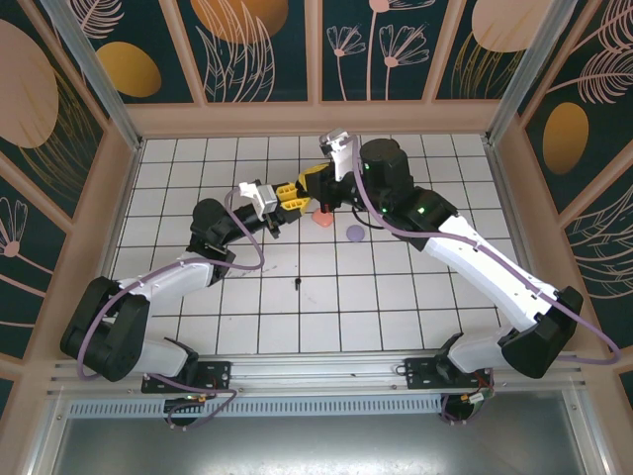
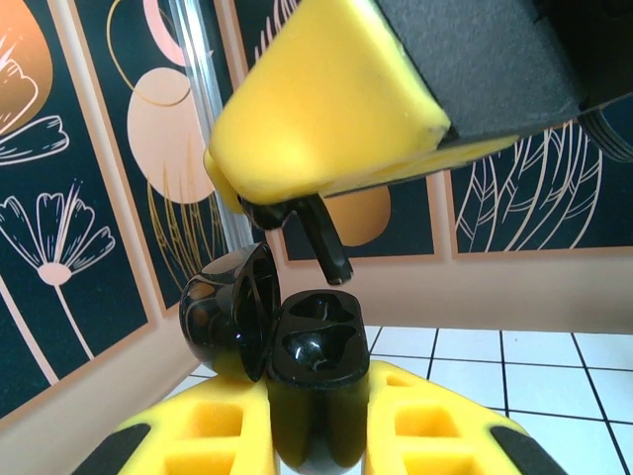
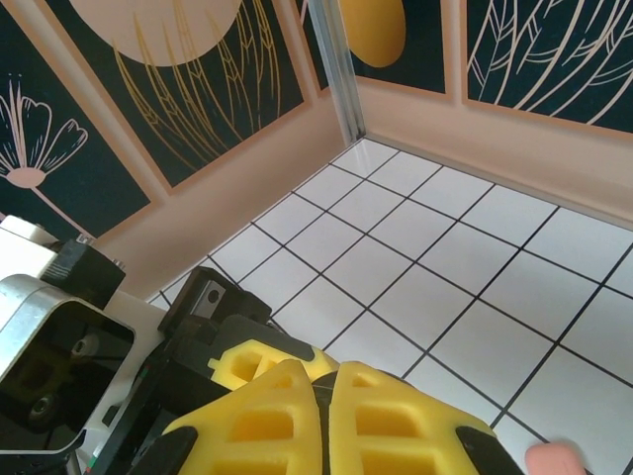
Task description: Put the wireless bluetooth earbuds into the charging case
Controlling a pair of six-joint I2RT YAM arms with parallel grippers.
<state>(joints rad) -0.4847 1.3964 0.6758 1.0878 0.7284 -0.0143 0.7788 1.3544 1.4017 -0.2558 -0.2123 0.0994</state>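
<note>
left end effector point(image 2: 318, 430) is pressed onto the open black case point(image 2: 316, 346), holding it upright, lid point(image 2: 223, 312) swung left. right end effector point(image 3: 321, 381) pinches a black earbud point(image 2: 318, 237) just above the case's sockets, stem pointing down. a second black earbud point(image 1: 298, 284) lies well apart on the gridded worktop point(image 1: 396, 297).

left arm point(image 1: 188, 267) and right arm point(image 1: 475, 252) met mid-table point(image 1: 396, 297); pink piece point(image 1: 322, 219) and lilac piece point(image 1: 355, 235) lay beside them; corner tiles lay bare.

White black-gridded tabletop point(image 1: 396, 297) inside dark floral wall panels point(image 1: 257, 49) with aluminium corner posts point(image 1: 94, 69)
</note>
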